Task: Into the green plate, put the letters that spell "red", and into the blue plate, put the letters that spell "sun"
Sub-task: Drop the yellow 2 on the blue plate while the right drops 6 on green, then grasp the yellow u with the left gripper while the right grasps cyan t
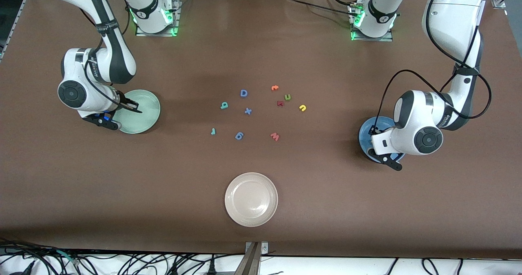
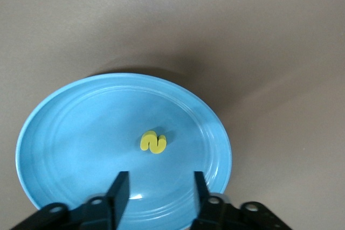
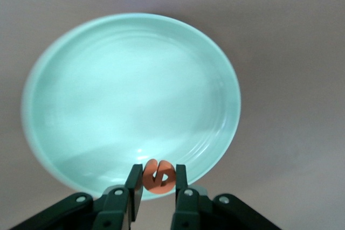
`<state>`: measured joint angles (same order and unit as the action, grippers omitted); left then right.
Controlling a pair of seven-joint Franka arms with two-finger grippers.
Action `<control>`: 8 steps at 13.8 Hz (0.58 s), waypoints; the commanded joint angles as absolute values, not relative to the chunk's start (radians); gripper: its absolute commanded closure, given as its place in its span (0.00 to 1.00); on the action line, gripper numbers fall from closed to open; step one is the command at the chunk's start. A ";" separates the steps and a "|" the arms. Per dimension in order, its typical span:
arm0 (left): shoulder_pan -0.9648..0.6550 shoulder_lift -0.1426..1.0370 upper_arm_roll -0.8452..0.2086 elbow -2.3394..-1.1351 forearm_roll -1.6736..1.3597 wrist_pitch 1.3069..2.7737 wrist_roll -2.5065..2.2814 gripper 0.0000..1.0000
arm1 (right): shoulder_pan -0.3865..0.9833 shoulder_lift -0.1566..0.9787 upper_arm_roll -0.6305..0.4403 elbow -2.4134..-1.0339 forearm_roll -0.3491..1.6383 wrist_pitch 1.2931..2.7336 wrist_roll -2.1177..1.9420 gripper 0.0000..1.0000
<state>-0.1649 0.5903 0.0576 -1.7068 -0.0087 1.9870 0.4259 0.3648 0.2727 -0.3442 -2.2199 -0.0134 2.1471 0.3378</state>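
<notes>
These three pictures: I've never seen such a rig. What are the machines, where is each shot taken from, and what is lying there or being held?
Two robot arms stand at a brown table. The wide shot looks down from across it; the other two come from cameras on the wrists. The left gripper is open over the blue plate, where a yellow "s" lies. The right gripper is shut on the orange "e" over the green plate. More small foam letters lie mid-table, with a cream-white plate nearer the front camera.
</notes>
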 commanded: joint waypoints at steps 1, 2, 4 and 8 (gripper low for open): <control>-0.149 0.584 0.041 -1.695 0.006 1.976 0.454 0.00 | 0.370 0.261 -0.367 -2.301 -0.002 2.221 0.281 1.00; -0.159 0.583 0.035 -1.695 -0.008 1.979 0.413 0.00 | 0.370 0.270 -0.368 -2.301 -0.002 2.229 0.278 1.00; -0.166 0.571 -0.015 -1.698 -0.043 1.986 0.310 0.00 | 0.370 0.296 -0.368 -2.301 -0.002 2.250 0.278 1.00; -0.170 0.523 -0.121 -1.735 -0.114 2.058 0.179 0.00 | 0.370 0.340 -0.367 -2.301 -0.002 2.276 0.275 1.00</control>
